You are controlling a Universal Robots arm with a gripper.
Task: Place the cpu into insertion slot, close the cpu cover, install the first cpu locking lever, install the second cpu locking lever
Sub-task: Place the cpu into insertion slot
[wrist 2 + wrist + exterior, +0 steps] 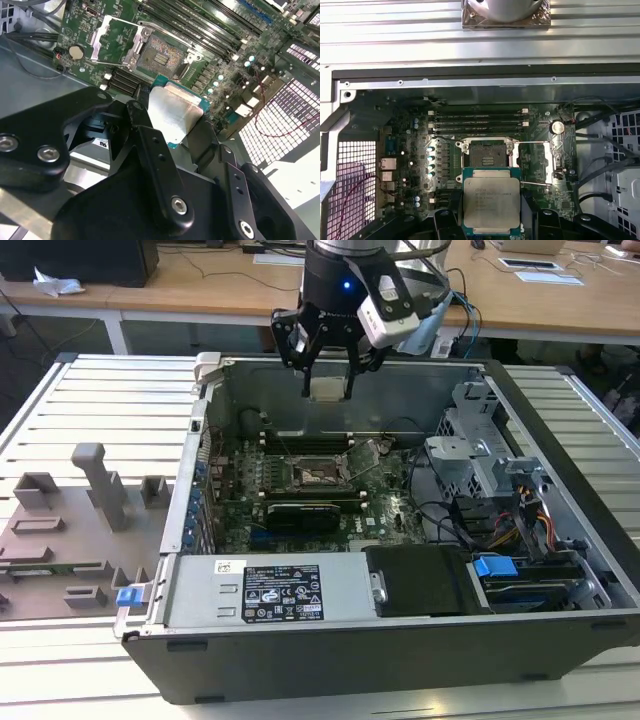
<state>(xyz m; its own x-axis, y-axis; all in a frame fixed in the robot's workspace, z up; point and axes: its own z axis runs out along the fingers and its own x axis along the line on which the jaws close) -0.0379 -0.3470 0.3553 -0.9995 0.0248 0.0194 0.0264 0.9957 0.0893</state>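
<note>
Well above the open insertion slot [318, 476], the cpu [491, 204], clamped in the tool's [327, 392] grip.

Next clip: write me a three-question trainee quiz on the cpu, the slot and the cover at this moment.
1. True or false: the cpu sits in the insertion slot.
2. The cpu cover is: A) swung open beside the slot, B) closed flat over the slot, C) held in the gripper.
3. Fill in: the gripper is shut on the ____.

Key: 1 false; 2 A; 3 cpu.
</note>
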